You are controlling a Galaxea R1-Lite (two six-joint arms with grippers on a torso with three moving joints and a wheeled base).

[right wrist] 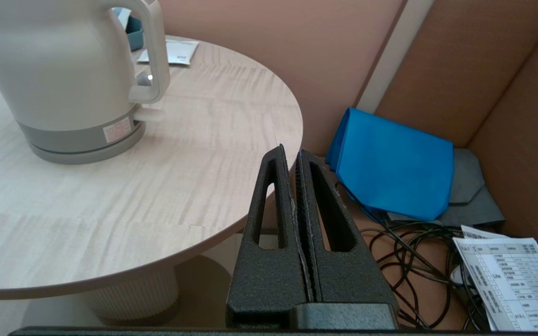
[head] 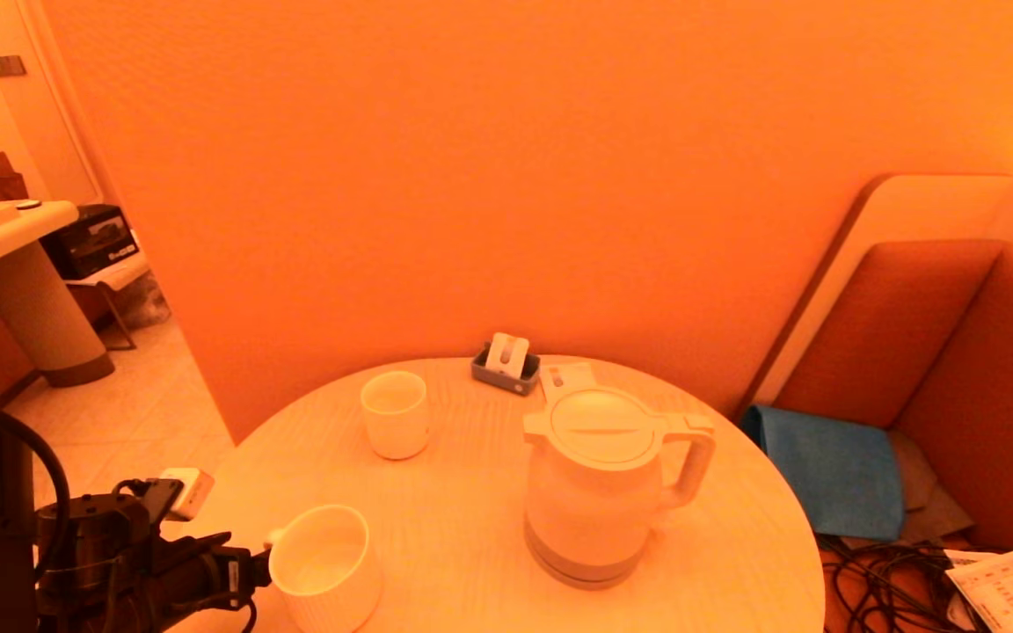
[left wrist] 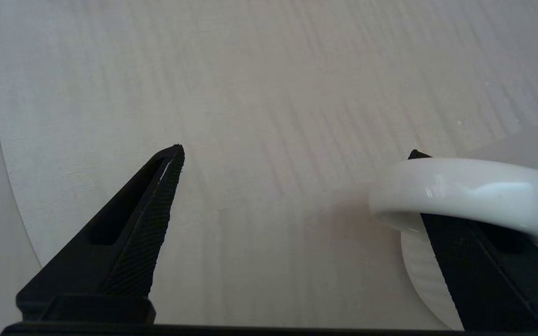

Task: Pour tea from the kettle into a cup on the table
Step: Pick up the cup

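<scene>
The white kettle (head: 594, 479) stands upright on the round pale-wood table (head: 471, 519), right of centre, with its loop handle to the right; the right wrist view also shows the kettle (right wrist: 63, 70). The small handleless cup (head: 395, 413) stands behind and to its left. At the table's near left edge my left gripper (head: 251, 563) is open beside the wider mug (head: 326, 563). In the left wrist view the left gripper (left wrist: 297, 150) is wide open, and the mug's handle (left wrist: 465, 191) lies across one finger (left wrist: 479, 270). My right gripper (right wrist: 292, 151) is shut and empty, off the table's right edge.
A small grey holder (head: 506, 360) and a flat packet (head: 559, 380) sit at the table's back edge by the wall. Right of the table, a blue cloth (head: 832, 466), tangled cables (head: 876, 571) and a printed sheet (head: 1008, 589) lie on a bench seat.
</scene>
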